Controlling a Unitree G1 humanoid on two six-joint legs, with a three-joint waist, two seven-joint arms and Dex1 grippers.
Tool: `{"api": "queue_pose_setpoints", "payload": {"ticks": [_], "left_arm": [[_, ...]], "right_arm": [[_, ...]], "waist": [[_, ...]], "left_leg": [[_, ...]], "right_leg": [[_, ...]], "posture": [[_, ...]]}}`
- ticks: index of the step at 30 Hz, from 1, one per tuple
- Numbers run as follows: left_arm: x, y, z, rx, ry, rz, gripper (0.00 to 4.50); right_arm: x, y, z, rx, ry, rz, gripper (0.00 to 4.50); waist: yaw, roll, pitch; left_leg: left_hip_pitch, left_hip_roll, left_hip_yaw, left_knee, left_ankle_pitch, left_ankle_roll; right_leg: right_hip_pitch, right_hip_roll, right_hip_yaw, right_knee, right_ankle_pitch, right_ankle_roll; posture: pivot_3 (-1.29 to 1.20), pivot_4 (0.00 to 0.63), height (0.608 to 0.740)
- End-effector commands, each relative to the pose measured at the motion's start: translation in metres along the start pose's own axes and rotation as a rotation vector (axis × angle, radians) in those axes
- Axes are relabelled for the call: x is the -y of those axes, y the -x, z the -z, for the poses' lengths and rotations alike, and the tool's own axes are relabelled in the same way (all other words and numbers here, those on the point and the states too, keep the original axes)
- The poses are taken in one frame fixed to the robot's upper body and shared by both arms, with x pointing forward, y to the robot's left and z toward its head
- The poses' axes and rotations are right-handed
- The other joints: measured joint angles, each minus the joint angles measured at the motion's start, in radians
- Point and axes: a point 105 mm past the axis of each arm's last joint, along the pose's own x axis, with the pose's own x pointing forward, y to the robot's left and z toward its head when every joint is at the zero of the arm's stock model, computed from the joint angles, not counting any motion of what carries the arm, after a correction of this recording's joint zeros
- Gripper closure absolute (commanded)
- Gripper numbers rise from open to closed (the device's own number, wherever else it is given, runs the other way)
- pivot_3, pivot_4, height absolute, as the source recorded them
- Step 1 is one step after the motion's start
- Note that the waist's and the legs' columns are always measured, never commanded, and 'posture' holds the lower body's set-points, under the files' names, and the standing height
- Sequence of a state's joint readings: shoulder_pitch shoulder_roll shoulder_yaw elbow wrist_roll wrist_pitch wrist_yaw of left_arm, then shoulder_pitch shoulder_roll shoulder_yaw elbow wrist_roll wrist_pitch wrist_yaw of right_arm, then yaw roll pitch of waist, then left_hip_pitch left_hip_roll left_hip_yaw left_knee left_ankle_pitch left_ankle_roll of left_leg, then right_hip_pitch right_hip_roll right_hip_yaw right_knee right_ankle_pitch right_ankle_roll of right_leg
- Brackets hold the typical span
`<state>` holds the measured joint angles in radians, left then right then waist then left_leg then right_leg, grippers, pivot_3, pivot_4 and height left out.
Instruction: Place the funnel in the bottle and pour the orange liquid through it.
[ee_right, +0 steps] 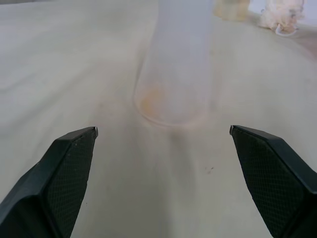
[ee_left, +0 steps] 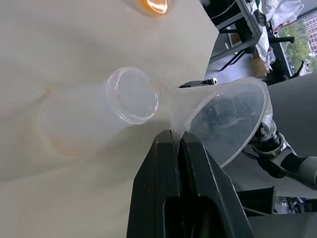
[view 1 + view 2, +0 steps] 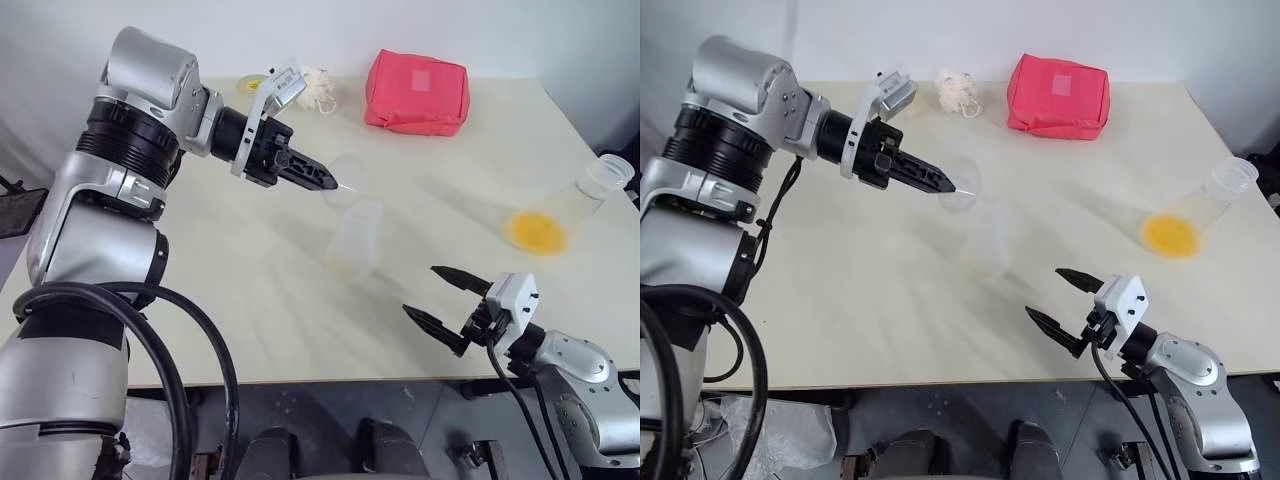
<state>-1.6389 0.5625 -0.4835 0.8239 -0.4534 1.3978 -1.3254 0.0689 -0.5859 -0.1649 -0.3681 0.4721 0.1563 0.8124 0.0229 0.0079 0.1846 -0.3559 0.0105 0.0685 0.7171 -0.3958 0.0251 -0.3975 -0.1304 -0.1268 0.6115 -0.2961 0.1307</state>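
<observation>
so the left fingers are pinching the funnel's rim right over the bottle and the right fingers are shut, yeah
Not quite. The right gripper is wide open and holds nothing; the right wrist view shows its fingers far apart. The rest stands: the left gripper is shut on the funnel by its rim, just above the bottle.

No legible text, labels, brands, numbers or signs anywhere. The pale square patch on the red padded fabric pouch [image 3: 417,91], at about 1 o'clock on the cream tabletop [image 3: 250,320], carries no readable marking.
</observation>
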Motion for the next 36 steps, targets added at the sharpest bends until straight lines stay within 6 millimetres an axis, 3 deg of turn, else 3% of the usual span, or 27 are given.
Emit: {"api": "queue_pose_setpoints", "payload": {"ticks": [1,12,29,36], "left_arm": [[0.004,0.004,-0.006,-0.004,-0.036,-0.005,4.45],[-0.002,-0.01,-0.007,-0.048,-0.06,0.01,4.45],[-0.012,-0.022,-0.01,-0.078,-0.098,-0.024,4.45],[-0.013,-0.026,-0.011,-0.085,-0.108,-0.039,4.45]], "right_arm": [[0.001,0.0,-0.013,0.045,0.042,0.01,0.0],[0.002,-0.003,-0.017,0.059,0.053,0.012,0.0],[0.006,-0.001,-0.06,0.196,0.127,-0.014,0.0],[0.005,0.0,-0.066,0.2,0.143,-0.025,0.0]], "waist": [[0.0,0.0,0.001],[0.0,-0.001,0.001],[0.001,-0.001,0.002],[0.001,-0.001,0.002]], "left_leg": [[0.0,0.0,0.0,0.0,0.0,0.0],[-0.001,0.0,0.001,0.0,0.0,0.0],[-0.003,0.0,0.003,0.001,0.0,0.0],[-0.003,0.0,0.003,0.001,0.0,0.0]], "right_leg": [[0.0,0.0,0.0,0.0,0.0,0.0],[0.0,0.0,-0.001,0.0,0.0,0.0],[-0.001,0.0,-0.003,0.0,0.0,0.0],[-0.001,0.0,-0.004,0.0,0.0,0.0]], "posture": [[0.0,0.15,0.74],[0.0,0.15,0.74],[0.0,0.15,0.74],[0.0,0.15,0.74]]}}
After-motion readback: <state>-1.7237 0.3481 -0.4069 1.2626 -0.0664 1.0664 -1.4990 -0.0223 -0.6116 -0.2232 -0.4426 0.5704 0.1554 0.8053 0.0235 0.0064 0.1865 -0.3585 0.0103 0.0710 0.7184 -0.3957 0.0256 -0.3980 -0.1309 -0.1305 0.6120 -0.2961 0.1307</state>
